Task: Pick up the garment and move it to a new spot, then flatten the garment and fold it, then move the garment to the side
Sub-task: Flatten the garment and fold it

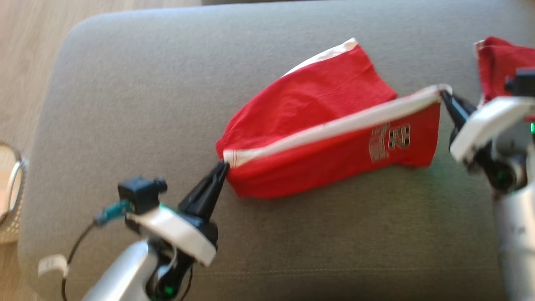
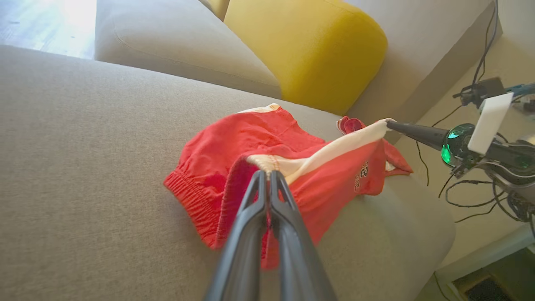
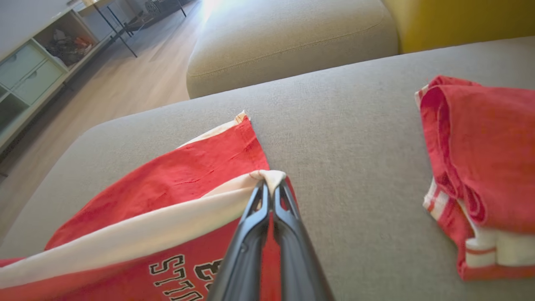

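Note:
Red shorts (image 1: 317,104) with a white side stripe and a printed number lie partly lifted over the grey sofa seat (image 1: 138,96). My left gripper (image 1: 222,166) is shut on the waistband end of the white stripe, and the left wrist view has its tips (image 2: 267,172) pinching that cloth. My right gripper (image 1: 444,95) is shut on the stripe's hem end, seen close in the right wrist view (image 3: 271,183). The stripe is stretched taut between both grippers, and the shorts' (image 2: 217,163) far leg rests on the cushion.
A second red garment (image 3: 485,167) with white trim lies folded at the seat's right end (image 1: 495,62). A yellow cushion (image 2: 305,46) leans on the sofa back. A pale basket (image 1: 10,196) stands on the floor left of the seat. Cables (image 2: 468,196) hang beyond the right edge.

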Robot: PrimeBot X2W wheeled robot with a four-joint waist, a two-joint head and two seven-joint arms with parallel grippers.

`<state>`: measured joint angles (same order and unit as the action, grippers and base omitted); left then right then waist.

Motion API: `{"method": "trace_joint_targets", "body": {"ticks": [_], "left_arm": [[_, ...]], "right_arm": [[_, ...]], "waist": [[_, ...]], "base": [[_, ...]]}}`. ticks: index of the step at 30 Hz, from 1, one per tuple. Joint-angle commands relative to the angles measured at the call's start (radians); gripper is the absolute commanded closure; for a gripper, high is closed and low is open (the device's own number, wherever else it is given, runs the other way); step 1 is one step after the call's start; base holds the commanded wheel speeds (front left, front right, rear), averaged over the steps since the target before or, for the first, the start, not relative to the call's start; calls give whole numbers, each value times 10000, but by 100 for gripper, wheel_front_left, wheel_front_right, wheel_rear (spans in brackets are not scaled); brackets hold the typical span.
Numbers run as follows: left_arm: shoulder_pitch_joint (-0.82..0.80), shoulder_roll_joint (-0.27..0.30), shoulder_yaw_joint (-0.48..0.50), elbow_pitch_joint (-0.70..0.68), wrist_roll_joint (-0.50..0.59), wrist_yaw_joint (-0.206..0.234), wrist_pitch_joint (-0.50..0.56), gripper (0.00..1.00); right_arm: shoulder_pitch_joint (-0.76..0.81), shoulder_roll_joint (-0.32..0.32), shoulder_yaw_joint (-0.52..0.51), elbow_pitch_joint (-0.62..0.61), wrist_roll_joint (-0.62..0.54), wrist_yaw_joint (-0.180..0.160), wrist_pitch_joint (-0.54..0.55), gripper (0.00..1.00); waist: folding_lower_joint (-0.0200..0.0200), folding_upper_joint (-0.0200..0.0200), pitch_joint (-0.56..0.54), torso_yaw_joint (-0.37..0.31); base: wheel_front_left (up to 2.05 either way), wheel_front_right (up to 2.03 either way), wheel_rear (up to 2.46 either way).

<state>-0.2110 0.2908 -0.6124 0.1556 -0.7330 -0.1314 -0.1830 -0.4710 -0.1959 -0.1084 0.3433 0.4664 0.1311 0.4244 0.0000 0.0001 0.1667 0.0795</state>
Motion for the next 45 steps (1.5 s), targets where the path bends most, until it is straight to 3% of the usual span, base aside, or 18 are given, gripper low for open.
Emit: {"method": "trace_joint_targets", "body": {"ticks": [1, 11, 19, 24, 26, 27, 28, 29, 30, 31, 32, 33, 36, 39, 44, 45], "left_arm": [[-712, 29, 439, -84, -318, 8, 48, 100], [-2950, -605, 309, 1546, -2305, 8, 635, 100], [-4041, -967, -31, 2808, -2705, 8, 758, 100], [-4407, -1125, -244, 3443, -2784, 8, 585, 100], [-4507, -1199, -298, 3688, -2775, 8, 495, 100], [-4553, -1234, -329, 3789, -2774, 8, 451, 100], [-4592, -1266, -351, 3863, -2792, 8, 392, 100], [-4592, -1266, -351, 3863, -2792, 8, 392, 100], [-4627, -1284, -353, 3944, -2797, 8, 305, 98], [-4665, -1295, -368, 4028, -2776, 8, 207, 63], [-4687, -1315, -390, 4107, -2782, 8, 132, 20], [-4697, -1328, -379, 4194, -2767, 8, 8, 0], [-4610, -1350, -337, 4400, -2574, 21, -362, 0], [-4326, -1252, -329, 4321, -1931, 369, -669, 0], [-3081, -1128, 434, 2994, -57, 1781, -780, 0], [-2235, -1222, 986, 2088, 780, 2360, -783, 0]], "right_arm": [[-799, -223, 258, -28, -104, -4, 105, 100], [-3899, -690, 1108, 2360, -486, -4, 553, 100], [-5541, -761, 1805, 4063, -763, -4, 278, 100], [-6193, -745, 2200, 4949, -795, -4, -129, 94], [-6384, -734, 2342, 5238, -761, -4, -319, 77], [-6461, -736, 2422, 5362, -736, -4, -421, 62], [-6525, -735, 2496, 5462, -696, -4, -550, 22], [-6525, -735, 2496, 5462, -696, -4, -550, 22], [-6571, -724, 2548, 5535, -620, -4, -715, 0], [-6601, -711, 2570, 5607, -517, -4, -915, 0], [-6600, -684, 2619, 5650, -391, -4, -1123, 0], [-6556, -673, 2675, 5685, -240, -4, -1311, 0], [-6243, -730, 2940, 5628, 309, -4, -1778, 0], [-5663, -909, 3272, 5249, 896, -4, -2276, 0], [-4083, -1208, 3916, 4079, 2018, -4, -2803, 0], [-3351, -1335, 4141, 3583, 2370, -4, -2949, 0]], "waist": [[0, -1, 313, 315], [0, -1, 1359, 1075], [0, -1, 1877, 1431], [0, -1, 1994, 1568], [0, -1, 2019, 1606], [0, -1, 2025, 1615], [0, -1, 2025, 1617], [0, -1, 2025, 1617], [0, -1, 2018, 1614], [0, -1, 2001, 1606], [0, -1, 1962, 1597], [0, -1, 1900, 1587], [0, -1, 1651, 1514], [0, -1, 1338, 1400], [0, -1, 777, 1129], [0, -1, 545, 1032]], "base": [[0, 0, 0], [0, 0, 0], [0, 0, 0], [0, 0, 0], [0, 0, 0], [0, 0, 0], [0, 0, 0], [0, 0, 0], [0, 0, 0], [0, 0, 0], [0, 0, 0], [0, 0, 0], [0, 0, 0], [0, 0, 0], [0, 0, 0], [0, 0, 0]]}}
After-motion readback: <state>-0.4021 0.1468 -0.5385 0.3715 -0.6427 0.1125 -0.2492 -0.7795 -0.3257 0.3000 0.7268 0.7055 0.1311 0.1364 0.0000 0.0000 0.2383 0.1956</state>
